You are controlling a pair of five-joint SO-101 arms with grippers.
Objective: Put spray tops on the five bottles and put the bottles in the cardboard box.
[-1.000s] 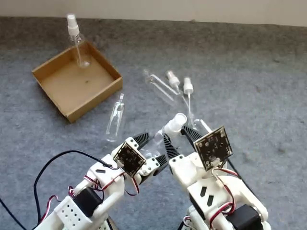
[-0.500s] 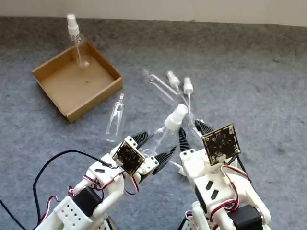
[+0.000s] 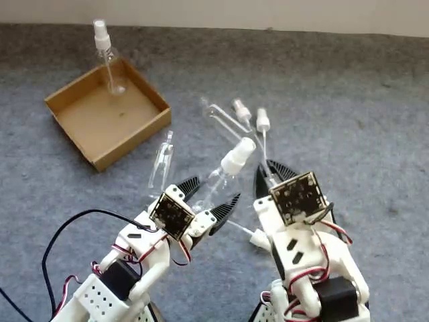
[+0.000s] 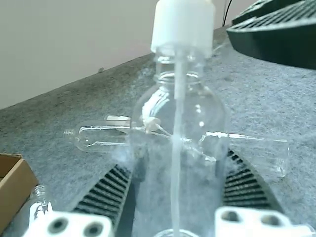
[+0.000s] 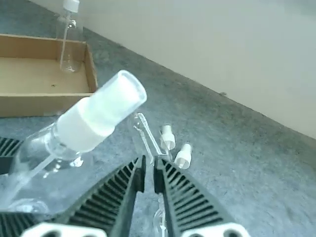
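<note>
1. left tool (image 3: 211, 193) clamps a bottle (image 3: 220, 180), its spray top (image 3: 238, 155) on.
2. right tool (image 5: 149, 167) beside it, nearly closed, empty.
3. loose bottles (image 3: 161, 164) and tops (image 3: 263, 121) lie on the tabletop (image 3: 348, 134), unassembled.
4. one capped bottle (image 3: 107, 64) stands in the box (image 3: 127, 142); four left to box.

A bottle (image 3: 109, 64) stands in the cardboard box (image 3: 134, 143).

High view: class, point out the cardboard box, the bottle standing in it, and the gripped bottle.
cardboard box (image 3: 134, 143), high view, near outer wall.
standing bottle (image 3: 109, 67), high view, clear body.
gripped bottle (image 3: 218, 180), high view, clear body below its spray top.
</note>
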